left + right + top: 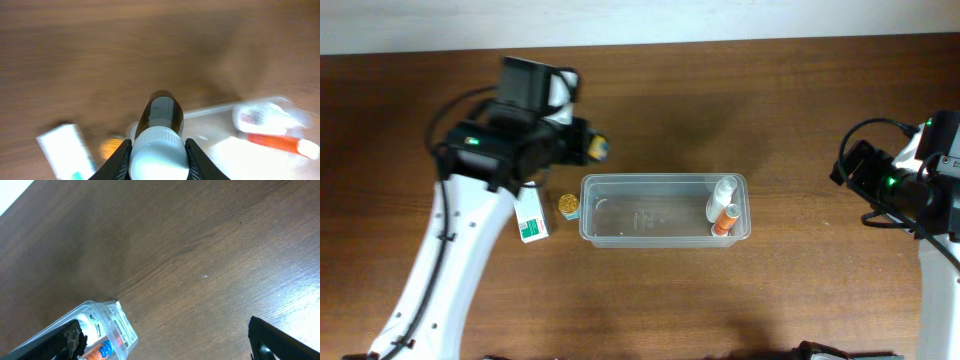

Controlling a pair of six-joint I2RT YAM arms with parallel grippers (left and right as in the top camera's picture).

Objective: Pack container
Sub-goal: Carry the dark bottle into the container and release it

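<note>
Container [665, 183], clear plastic bin w/ rounded corners, at mid-table [800, 100], open top up, long axis running left-right. Holds two items, both at the right end: white bottle [722, 192] on the far side and orange tube [724, 220] on the near side, touching or nearly so, each lying at a slant across the bin's width.

Outside the bin, just beside its left end: small gold round item [566, 205]. Left of that, white-and-green box [532, 222], partly under the left arm.

Left gripper [157, 155] off the far-left corner of the bin, clamped on a brown bottle [161, 112] w/ white cap, one finger each side of the cap. Bottle's base end points away from the wrist, toward the bin's left end. Left wrist view blurred, so finer detail can't be told.

Right gripper [165, 332] well right of the bin, fingers [67, 340] spread wide apart, bare wood showing between them. Bin's right end, w/ the white bottle and orange tube, seen at lower left of the right wrist view.
</note>
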